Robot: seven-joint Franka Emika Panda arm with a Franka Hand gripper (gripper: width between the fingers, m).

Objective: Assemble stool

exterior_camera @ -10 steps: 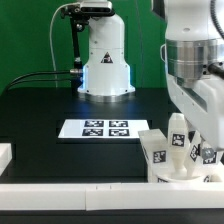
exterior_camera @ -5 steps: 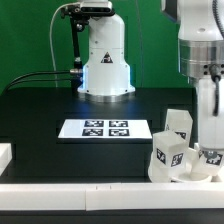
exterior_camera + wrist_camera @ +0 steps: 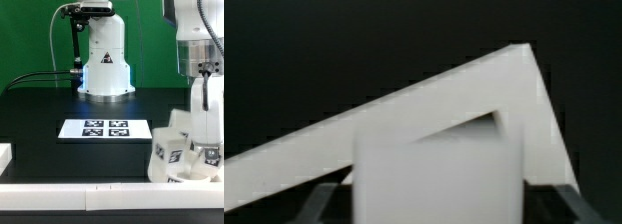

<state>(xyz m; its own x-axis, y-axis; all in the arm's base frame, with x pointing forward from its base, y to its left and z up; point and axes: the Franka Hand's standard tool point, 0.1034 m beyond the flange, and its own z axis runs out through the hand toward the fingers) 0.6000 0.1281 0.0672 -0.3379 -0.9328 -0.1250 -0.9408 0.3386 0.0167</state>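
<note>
Stool stands at the black surface edge on the exterior view's right, tagged legs upward, partly behind the arm. Hand pinches one leg; fingertips hidden. Marker board lies nearby.

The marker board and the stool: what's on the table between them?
Nothing. In the exterior view, only bare black table separates the marker board from the stool.
</note>
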